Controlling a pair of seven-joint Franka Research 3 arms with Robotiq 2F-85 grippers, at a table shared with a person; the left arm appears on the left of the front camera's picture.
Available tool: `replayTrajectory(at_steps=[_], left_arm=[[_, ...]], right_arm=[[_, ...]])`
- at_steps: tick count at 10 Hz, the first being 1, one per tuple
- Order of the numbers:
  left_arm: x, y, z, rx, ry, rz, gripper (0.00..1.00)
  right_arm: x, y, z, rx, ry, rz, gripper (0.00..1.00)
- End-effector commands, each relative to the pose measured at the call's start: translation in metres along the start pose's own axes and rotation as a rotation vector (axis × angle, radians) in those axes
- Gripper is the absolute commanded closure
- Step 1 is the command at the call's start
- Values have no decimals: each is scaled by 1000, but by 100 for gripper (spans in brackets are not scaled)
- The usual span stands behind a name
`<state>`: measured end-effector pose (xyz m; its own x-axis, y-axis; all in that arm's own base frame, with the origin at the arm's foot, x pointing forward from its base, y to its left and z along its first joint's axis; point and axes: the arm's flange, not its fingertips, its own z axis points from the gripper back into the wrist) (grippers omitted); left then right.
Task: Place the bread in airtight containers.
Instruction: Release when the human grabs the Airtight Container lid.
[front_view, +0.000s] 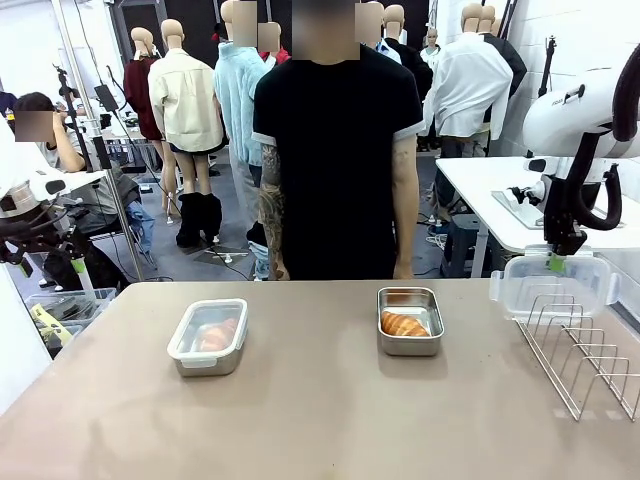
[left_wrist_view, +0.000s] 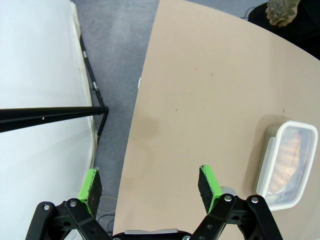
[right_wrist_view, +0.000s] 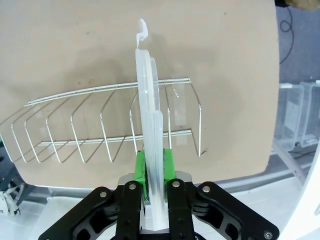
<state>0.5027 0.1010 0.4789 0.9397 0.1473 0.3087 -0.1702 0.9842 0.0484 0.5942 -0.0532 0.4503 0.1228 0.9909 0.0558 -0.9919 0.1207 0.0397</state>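
Note:
Left of the table's middle stands a steel tin (front_view: 208, 337) closed by a clear white-rimmed lid, a croissant (front_view: 217, 335) dim beneath it. The same lidded tin (left_wrist_view: 287, 165) lies at the right edge of the left wrist view. My left gripper (left_wrist_view: 150, 185) hangs open and empty over the table's left edge, apart from that tin. A second tin (front_view: 410, 320) sits open right of centre, holding a croissant (front_view: 404, 324). My right gripper (front_view: 553, 262) is shut on the other clear lid (front_view: 555, 285), held upright in the wire rack (front_view: 585, 350); the lid (right_wrist_view: 149, 125) shows edge-on between the green pads (right_wrist_view: 168, 165).
A person in a black shirt (front_view: 335, 150) stands at the far side, arms down; a hand (left_wrist_view: 282, 10) shows at the top of the left wrist view. The wire rack (right_wrist_view: 110, 125) takes up the table's right end. Bare tabletop (front_view: 320, 420) stretches across the front.

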Motion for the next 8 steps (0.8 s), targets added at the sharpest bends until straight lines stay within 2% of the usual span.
replayTrajectory(at_steps=[1, 2, 3, 8], left_arm=[[-1, 1, 1, 10, -1, 2, 0], [-1, 1, 1, 10, -1, 2, 0], [-1, 1, 1, 10, -1, 2, 0], [-1, 1, 1, 10, -1, 2, 0]], right_arm=[[-1, 0, -1, 1, 0, 13, 100], [0, 0, 0, 0, 0, 0, 100], [5, 16, 13, 6, 19, 13, 100], [49, 94, 103, -151, 93, 174, 100]])
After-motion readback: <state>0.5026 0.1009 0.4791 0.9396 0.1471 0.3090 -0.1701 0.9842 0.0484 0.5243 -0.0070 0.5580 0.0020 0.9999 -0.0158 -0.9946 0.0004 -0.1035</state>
